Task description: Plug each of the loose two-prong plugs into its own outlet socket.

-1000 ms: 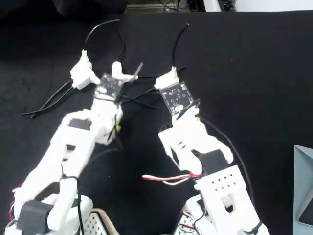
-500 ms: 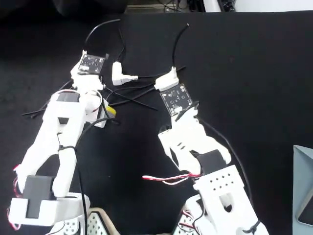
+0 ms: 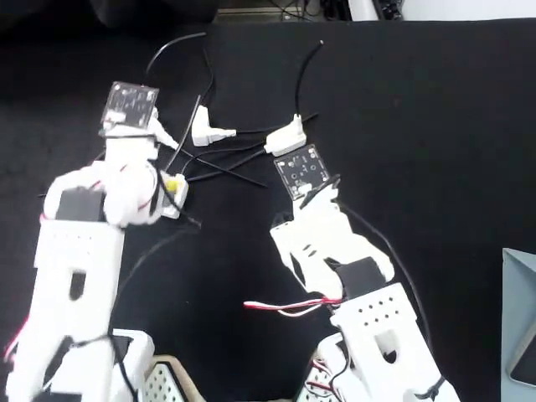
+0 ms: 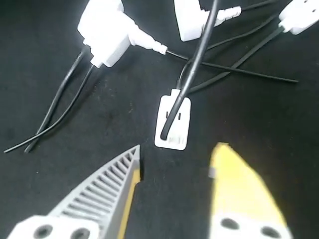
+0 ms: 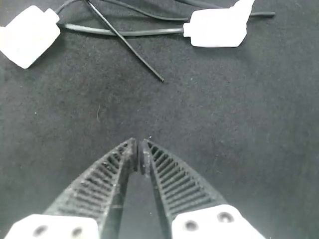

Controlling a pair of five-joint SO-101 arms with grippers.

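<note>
Left wrist view: left gripper [image 4: 177, 148] spread wide, empty, above the outlet socket [image 4: 174, 124]; right wrist view: right gripper [image 5: 138, 144] pinched together, holding nothing.

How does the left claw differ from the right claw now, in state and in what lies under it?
The left claw is open; the right claw is shut on nothing. The left claw hangs over a white socket block; the right claw over bare table. Both point down at it.
</note>
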